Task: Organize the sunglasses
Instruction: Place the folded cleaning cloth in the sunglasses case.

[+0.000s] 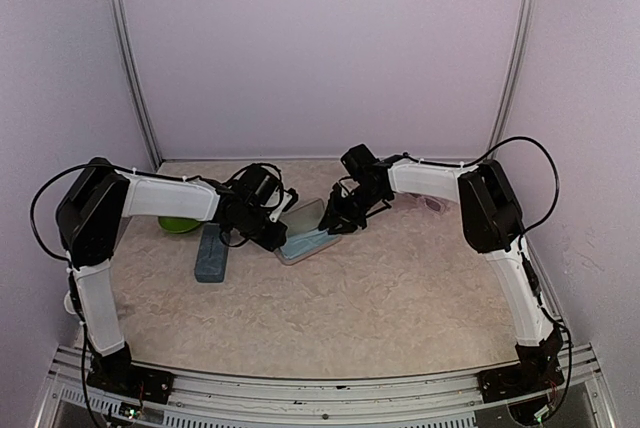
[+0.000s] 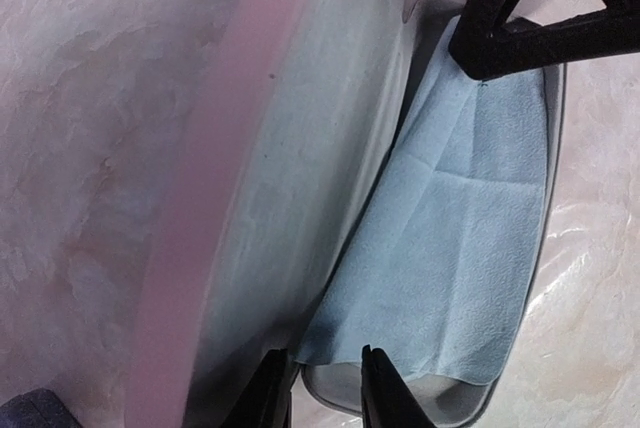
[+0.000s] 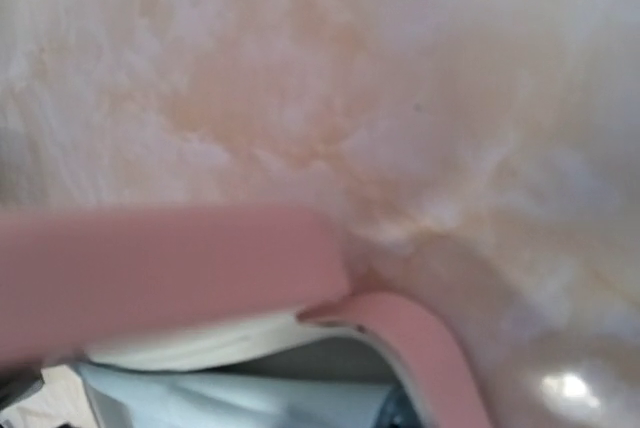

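One pair of sunglasses (image 1: 432, 203), pale with purplish lenses, lies on the table at the back right, beside my right forearm. A pink case (image 1: 305, 231) lies open mid-table with a light-blue cloth (image 2: 470, 228) in its tray. Its lid (image 2: 250, 178) stands up at the back. My left gripper (image 2: 322, 393) is at the near end of the case, its jaws a little apart and nothing held between them. My right gripper (image 1: 340, 216) hovers over the far end of the case. Its black fingers (image 2: 530, 28) show above the cloth. The right wrist view is blurred and shows mostly the table top and the pink case rim (image 3: 420, 338), no fingers.
A blue-grey oblong case (image 1: 212, 253) lies closed left of the pink one. A green object (image 1: 178, 223) sits partly hidden behind my left arm. The enclosure's walls and metal posts (image 1: 130, 58) close off the back and the sides.
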{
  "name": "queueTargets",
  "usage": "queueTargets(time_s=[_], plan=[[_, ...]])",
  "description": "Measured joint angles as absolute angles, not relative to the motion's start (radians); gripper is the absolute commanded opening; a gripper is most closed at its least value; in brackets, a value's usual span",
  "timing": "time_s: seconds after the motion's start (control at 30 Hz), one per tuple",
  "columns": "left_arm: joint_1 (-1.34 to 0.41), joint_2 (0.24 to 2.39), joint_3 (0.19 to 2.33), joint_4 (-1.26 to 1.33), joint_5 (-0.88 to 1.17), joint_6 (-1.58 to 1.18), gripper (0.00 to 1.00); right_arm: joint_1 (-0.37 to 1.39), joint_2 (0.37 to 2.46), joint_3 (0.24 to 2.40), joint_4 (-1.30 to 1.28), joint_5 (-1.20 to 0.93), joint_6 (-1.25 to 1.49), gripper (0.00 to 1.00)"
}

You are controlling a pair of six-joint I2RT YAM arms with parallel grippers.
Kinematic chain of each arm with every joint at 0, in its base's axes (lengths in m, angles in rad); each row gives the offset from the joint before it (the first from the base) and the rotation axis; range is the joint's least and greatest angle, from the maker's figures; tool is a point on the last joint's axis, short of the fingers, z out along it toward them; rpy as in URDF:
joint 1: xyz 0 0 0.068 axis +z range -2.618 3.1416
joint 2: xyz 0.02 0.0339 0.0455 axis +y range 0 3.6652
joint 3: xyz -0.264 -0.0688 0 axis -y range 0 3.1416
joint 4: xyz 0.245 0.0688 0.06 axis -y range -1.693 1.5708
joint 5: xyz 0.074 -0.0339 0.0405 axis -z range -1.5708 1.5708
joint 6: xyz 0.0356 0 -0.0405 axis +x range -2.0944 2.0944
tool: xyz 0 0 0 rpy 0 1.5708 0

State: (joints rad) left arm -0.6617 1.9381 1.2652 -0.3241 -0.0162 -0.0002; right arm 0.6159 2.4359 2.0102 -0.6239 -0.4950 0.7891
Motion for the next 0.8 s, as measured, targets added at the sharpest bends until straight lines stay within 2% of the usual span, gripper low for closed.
queueTargets(time_s=[0.2,0.53,0.8], plan=[[-0.669,1.886,1.247,-0.328,-0.012,-0.014,0.29,0.616,2.405,1.966,-0.619,-0.496,0.795,0.39],[-0.709,1.791,1.193,-0.336,-0.012,-0.052,0.32,0.613,2.302,1.934,-0.646,-0.442,0.768,0.43],[-0.722,1.691,1.19,-0.371,-0.052,-0.068,0.39,0.533,2.098,1.783,-0.702,-0.316,0.719,0.47]])
